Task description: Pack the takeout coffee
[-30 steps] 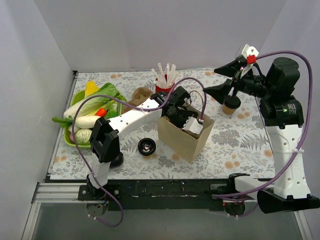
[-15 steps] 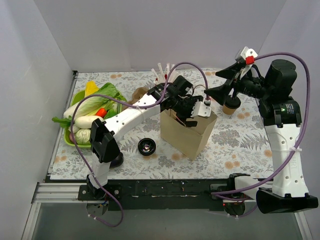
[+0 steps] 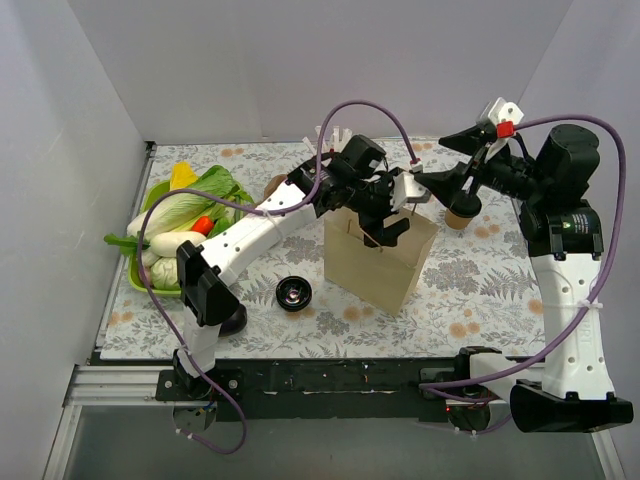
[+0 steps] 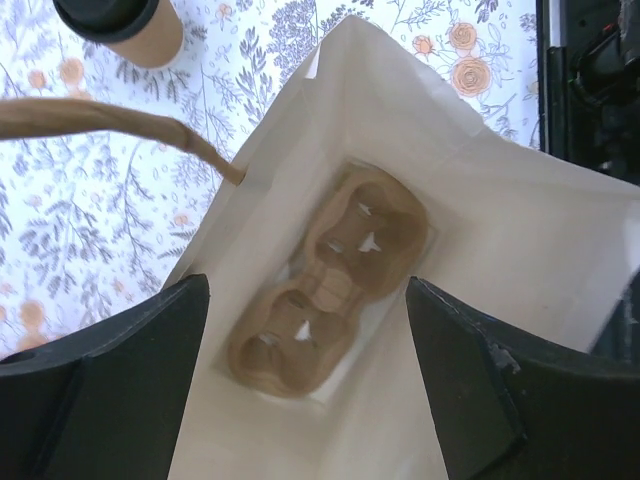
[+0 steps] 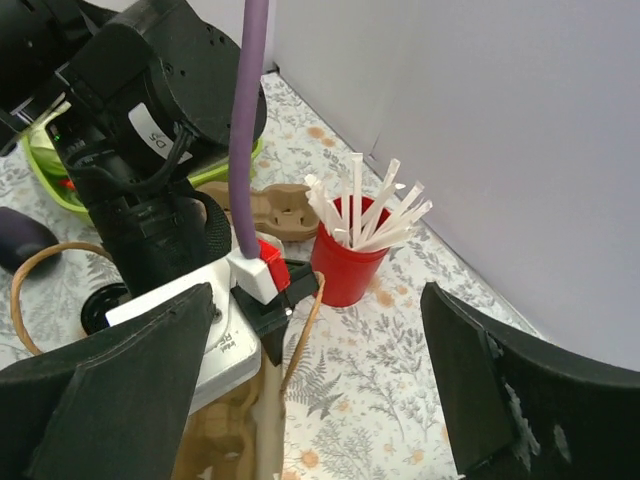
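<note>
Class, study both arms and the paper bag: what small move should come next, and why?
Probably the left pincer should lift clear of the bag. It hangs open and empty over the mouth, the cup carrier already lies on the bottom, and the takeout coffee stands outside on the table, ungripped.
</note>
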